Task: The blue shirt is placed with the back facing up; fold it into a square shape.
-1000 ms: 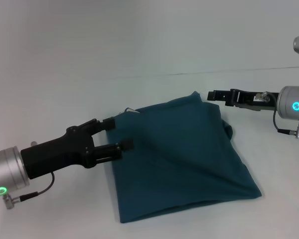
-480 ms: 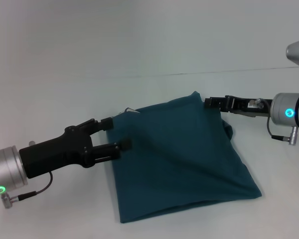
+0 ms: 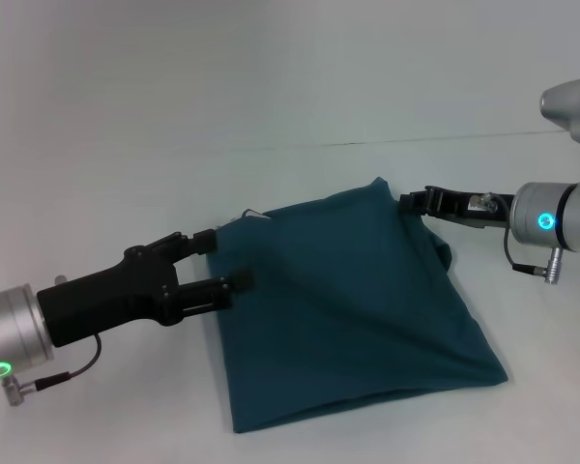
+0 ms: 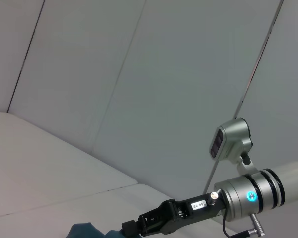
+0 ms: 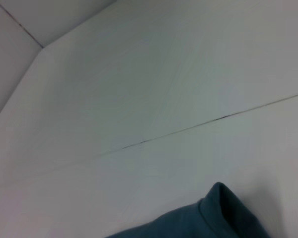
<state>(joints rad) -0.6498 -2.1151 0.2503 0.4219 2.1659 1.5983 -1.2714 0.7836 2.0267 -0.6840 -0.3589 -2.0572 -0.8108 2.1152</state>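
blue shirt (image 3: 353,300) laid folded in rough square on white bench (image 3: 271,87), plain side up. thin dark seam seen across bench beyond shirt. pale panelled wall seen behind in left wrist view. left pincer (image 3: 224,259) held wide at shirt's left edge. right pincer (image 3: 406,201) placed at shirt's far right corner; opening cannot be told.

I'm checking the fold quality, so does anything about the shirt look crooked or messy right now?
Yes. The blue shirt lies skewed on the table, more a tilted four-sided shape than a square, with a fabric bulge at its right edge. The left gripper sits open at its left edge; the right gripper is at its far corner.
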